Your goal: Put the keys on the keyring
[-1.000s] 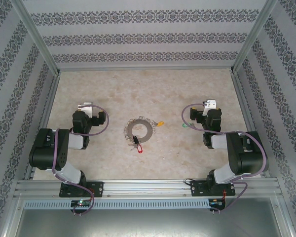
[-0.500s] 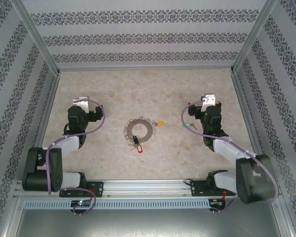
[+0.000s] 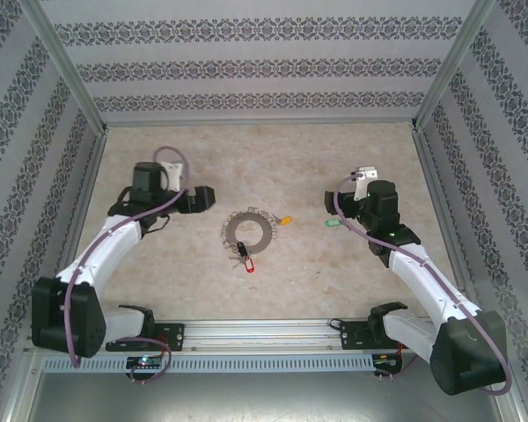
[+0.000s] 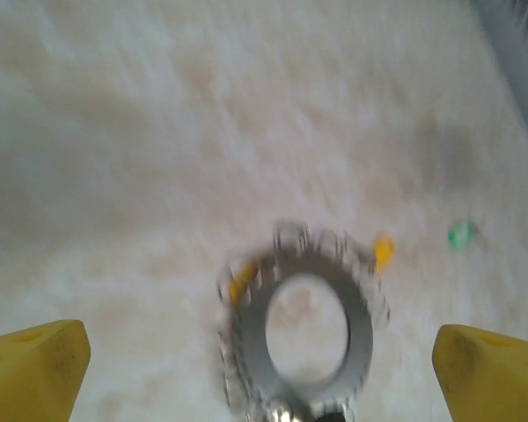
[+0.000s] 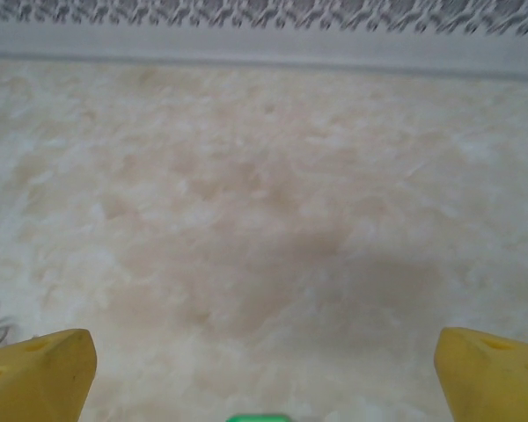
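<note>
Right gripper (image 5: 262, 374) gapes empty, green key (image 5: 258, 418) on the table below it!
It lies between keyring (image 3: 248, 230) and the right edge of the table (image 3: 317, 272) (left gripper (image 4: 264, 374), agape too, faces the ring).

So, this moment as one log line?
left end effector: open, facing keyring | right end effector: open, near green key | yellow key: beside keyring

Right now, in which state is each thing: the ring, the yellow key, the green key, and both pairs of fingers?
keyring: flat on the table, unheld.
yellow key: on the table at the ring's edge, unheld.
green key: on the table, apart from the ring, unheld.
left fingers: open, empty.
right fingers: open, empty.
</note>
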Tool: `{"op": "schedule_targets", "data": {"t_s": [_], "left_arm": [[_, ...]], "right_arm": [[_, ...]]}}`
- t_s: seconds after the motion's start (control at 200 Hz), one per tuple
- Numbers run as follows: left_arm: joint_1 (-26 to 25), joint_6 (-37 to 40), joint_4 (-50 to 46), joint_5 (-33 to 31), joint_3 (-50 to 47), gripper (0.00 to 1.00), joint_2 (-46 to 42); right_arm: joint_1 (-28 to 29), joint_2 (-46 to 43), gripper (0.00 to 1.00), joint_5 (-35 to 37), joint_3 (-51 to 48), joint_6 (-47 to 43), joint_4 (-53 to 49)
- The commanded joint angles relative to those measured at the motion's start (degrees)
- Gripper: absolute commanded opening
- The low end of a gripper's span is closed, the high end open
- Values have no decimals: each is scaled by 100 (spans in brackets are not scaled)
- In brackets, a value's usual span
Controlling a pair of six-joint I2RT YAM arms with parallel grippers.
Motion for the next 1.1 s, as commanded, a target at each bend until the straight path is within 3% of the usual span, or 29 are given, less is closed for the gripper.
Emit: {"op": "schedule_targets", "data": {"t_s": [0.0, 0.09, 0.245, 0.39, 0.485, 0.739, 1.099], "left_arm": [[-612, 606, -1376, -231, 638, 100, 407], [-945, 740, -1630, -739, 1002, 100, 850], [-1337, 783, -2134, -1559, 1779, 84, 1658], [-1581, 697, -2347, -1665, 2559, 71, 2315], [-1693, 563, -2451, -1673, 2952, 69, 2727], [-2114, 197, -2660, -2671, 3834, 62, 3770], [-2339, 94, -2872, -3203, 4551, 53, 4665]], "right_arm": [[69, 32, 98, -680, 268, 279, -549], [80, 119, 98, -870, 336, 359, -639], [117, 271, 98, -903, 327, 379, -583], [128, 484, 98, -850, 403, 334, -572], [145, 641, 98, -832, 423, 358, -496], [198, 955, 98, -790, 544, 339, -357], [187, 940, 98, -727, 600, 171, -388]]}}
